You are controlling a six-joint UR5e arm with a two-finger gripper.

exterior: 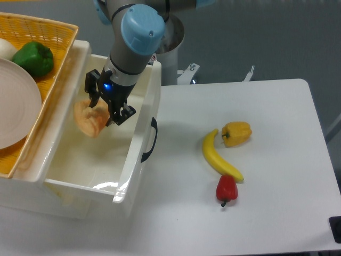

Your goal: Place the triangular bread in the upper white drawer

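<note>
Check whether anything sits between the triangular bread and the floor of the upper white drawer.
Nothing visible does. The triangular bread is already inside the upper white drawer, beside the gripper, and the drawer floor around it looks bare.

Counted by kind: one triangular bread point(88, 118), one upper white drawer point(139, 140), one yellow woven basket point(47, 33), one white plate point(16, 104). Peppers number three — one green point(34, 58), one yellow point(236, 132), one red point(226, 189) — plus one banana point(217, 157) and one gripper point(106, 104).
</note>
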